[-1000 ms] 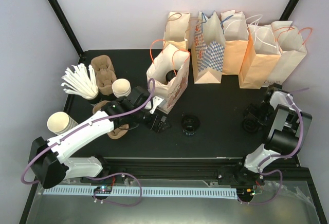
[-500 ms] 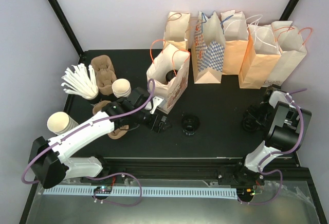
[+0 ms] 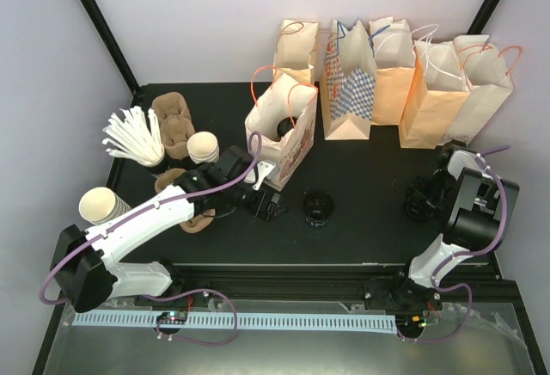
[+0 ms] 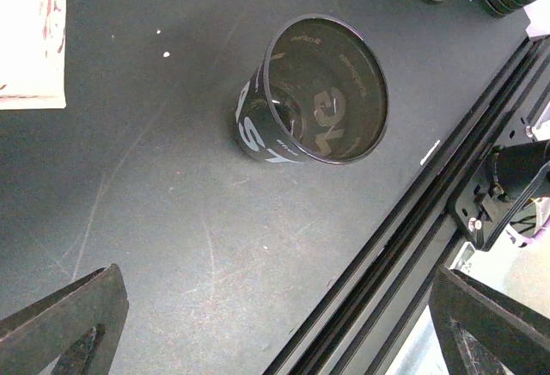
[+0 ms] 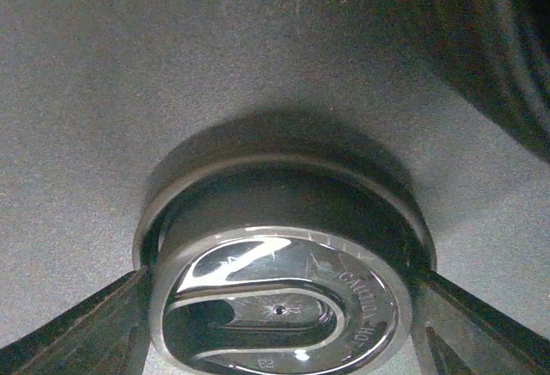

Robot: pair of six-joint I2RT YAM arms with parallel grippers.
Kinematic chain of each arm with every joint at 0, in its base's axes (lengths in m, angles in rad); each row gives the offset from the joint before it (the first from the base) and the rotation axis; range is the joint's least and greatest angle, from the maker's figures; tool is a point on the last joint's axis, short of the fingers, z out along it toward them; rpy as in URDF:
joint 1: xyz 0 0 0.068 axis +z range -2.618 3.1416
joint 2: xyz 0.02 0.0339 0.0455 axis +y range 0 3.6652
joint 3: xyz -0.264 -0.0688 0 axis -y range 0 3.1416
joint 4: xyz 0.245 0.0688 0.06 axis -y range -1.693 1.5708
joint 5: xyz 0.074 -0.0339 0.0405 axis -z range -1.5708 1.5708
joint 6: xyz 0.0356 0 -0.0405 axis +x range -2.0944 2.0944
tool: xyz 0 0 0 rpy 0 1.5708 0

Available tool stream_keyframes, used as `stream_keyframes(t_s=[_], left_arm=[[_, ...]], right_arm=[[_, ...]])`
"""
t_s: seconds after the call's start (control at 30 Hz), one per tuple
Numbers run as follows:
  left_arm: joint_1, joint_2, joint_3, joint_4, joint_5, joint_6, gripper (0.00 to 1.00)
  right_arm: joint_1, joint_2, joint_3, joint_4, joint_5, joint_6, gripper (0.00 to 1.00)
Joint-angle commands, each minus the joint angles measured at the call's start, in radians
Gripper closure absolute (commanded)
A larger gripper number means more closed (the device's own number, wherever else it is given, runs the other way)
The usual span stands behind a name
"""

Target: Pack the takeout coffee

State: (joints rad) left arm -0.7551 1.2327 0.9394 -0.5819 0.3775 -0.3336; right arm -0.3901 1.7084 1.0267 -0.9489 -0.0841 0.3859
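The takeout coffee cup (image 3: 318,207) stands on the black table between the arms. It is black with pale lettering (image 4: 314,91), and its top is open with no lid on it. My left gripper (image 3: 266,205) hovers just left of it, wide open and empty (image 4: 275,341), and the cup lies ahead of its fingers. A black domed lid (image 5: 275,306) rests on the table at the right (image 3: 418,210). My right gripper (image 5: 275,332) is down over it (image 3: 421,203), and its fingers press the lid's rim from both sides.
An open paper bag (image 3: 279,126) stands behind the left gripper with something dark and round inside. Several more bags (image 3: 395,74) line the back. On the left are cream cups (image 3: 204,145), white straws (image 3: 133,137) and pulp carriers (image 3: 172,117). The front rail (image 4: 430,212) runs near the cup.
The right gripper's fingers have come in against the lid's rim. The left gripper has edged slightly toward the cup and stays open.
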Motion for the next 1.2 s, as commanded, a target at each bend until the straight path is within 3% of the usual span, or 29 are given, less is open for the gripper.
stream_keyframes(t_s=[0.0,0.37,0.83,1.03,1.17], left_arm=[[-0.007,0.004,-0.003,0.021,-0.019,0.003,0.01],[-0.006,-0.002,-0.013,0.012,-0.029,0.004,0.01],[-0.002,-0.005,-0.022,0.051,0.001,-0.051,0.01],[0.034,0.033,-0.068,0.180,0.124,-0.215,0.11],[0.037,0.042,-0.083,0.227,0.160,-0.260,0.15]], right_arm=[[0.004,0.027,0.002,0.008,0.029,0.007,0.21],[0.098,-0.129,0.021,-0.070,-0.035,-0.005,0.23],[0.635,-0.421,0.119,-0.149,-0.119,0.024,0.24],[0.801,-0.407,0.134,-0.125,-0.166,0.046,0.23],[0.922,-0.339,0.210,-0.171,-0.116,0.062,0.22]])
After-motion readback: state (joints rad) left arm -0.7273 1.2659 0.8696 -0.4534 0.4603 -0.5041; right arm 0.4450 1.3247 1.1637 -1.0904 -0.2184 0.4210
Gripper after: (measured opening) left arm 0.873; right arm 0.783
